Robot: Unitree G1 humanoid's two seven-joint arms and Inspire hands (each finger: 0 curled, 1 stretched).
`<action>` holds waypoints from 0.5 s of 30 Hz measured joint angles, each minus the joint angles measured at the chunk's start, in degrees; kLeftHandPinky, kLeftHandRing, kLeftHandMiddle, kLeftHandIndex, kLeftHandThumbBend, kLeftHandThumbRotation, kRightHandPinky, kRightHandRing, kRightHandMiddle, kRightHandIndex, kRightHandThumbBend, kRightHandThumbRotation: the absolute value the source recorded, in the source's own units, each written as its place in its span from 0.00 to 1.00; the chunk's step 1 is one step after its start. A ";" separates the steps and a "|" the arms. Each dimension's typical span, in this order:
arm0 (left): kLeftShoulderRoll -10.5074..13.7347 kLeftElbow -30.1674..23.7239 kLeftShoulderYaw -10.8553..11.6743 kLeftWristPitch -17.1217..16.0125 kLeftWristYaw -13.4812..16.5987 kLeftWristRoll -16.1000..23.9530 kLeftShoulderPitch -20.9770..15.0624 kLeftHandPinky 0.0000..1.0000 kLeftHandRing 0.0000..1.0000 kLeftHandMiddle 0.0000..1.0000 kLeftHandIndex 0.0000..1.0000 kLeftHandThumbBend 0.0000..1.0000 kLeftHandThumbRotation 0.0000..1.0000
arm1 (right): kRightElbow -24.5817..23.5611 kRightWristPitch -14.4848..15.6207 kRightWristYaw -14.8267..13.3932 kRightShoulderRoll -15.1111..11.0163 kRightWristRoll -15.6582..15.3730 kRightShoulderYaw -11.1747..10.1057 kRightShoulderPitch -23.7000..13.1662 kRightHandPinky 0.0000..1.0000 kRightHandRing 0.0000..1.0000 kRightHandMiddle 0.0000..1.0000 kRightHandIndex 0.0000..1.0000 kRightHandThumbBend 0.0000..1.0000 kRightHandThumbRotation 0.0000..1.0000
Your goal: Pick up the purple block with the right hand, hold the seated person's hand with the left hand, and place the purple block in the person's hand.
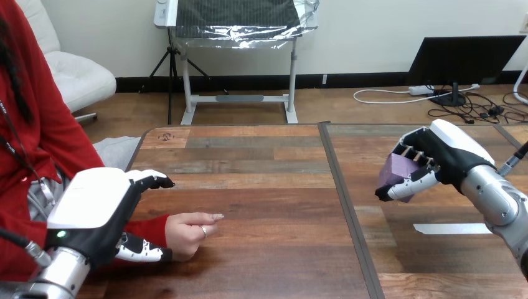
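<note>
The purple block hangs above the right half of the table, with my right hand shut on it, fingers across its top and thumb under its near side. The person's hand rests loosely curled on the table at the near left, red sleeve at the wrist. My left hand stands over that wrist. Its fingers reach out fairly straight beyond the far side of the wrist, and its thumb lies along the near side of the sleeve. I see no closed hold on the wrist.
A dark seam divides the wooden table into two tops. A strip of white tape lies on the right top below my right hand. The person sits at the left edge.
</note>
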 measured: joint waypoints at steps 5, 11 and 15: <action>0.79 1.76 -1.78 1.06 -0.73 0.39 -1.66 0.70 0.74 0.76 0.75 1.00 0.19 | -0.20 -0.43 0.00 0.00 0.00 0.00 -0.01 0.40 0.42 0.47 0.50 0.79 0.00; 1.43 4.01 -3.58 1.78 -1.47 0.69 -3.50 0.71 0.75 0.76 0.75 1.00 0.18 | -0.28 -0.43 0.01 0.01 0.14 0.00 -0.01 0.41 0.42 0.47 0.50 0.79 0.00; 2.00 5.47 -4.71 2.09 -2.19 0.73 -4.57 0.71 0.75 0.76 0.75 1.00 0.18 | -0.33 -0.44 0.05 0.00 0.20 0.00 -0.01 0.41 0.43 0.47 0.50 0.79 0.00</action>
